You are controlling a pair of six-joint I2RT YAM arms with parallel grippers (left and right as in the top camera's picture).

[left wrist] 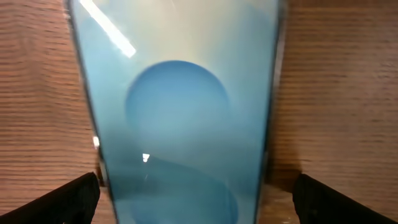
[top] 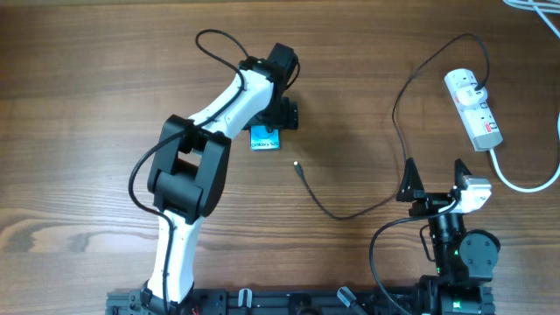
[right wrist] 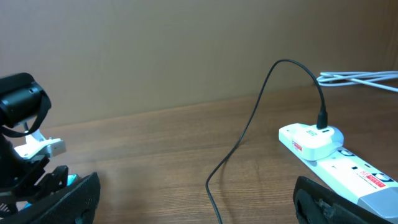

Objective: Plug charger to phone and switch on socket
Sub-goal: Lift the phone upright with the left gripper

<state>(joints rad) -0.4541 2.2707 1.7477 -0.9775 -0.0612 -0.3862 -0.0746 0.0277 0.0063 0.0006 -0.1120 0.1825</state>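
Observation:
The phone (top: 265, 139) with its cyan-teal screen lies on the table, partly under my left gripper (top: 282, 114). In the left wrist view the phone (left wrist: 180, 118) fills the frame between my open left fingers (left wrist: 196, 205), which stand on either side of it without touching. The charger, a thin black cable (top: 398, 101), runs from a white plug on the socket strip (top: 473, 109) to its free tip (top: 297, 165) on the table. My right gripper (top: 435, 186) is open and empty near the front right; the cable (right wrist: 242, 140) and the socket (right wrist: 336, 158) show ahead of it.
A thick white cord (top: 521, 179) leaves the strip toward the right edge. More white cable (right wrist: 360, 79) lies at the far right. The left arm (top: 188, 166) stretches across the left middle of the wooden table (top: 87, 105).

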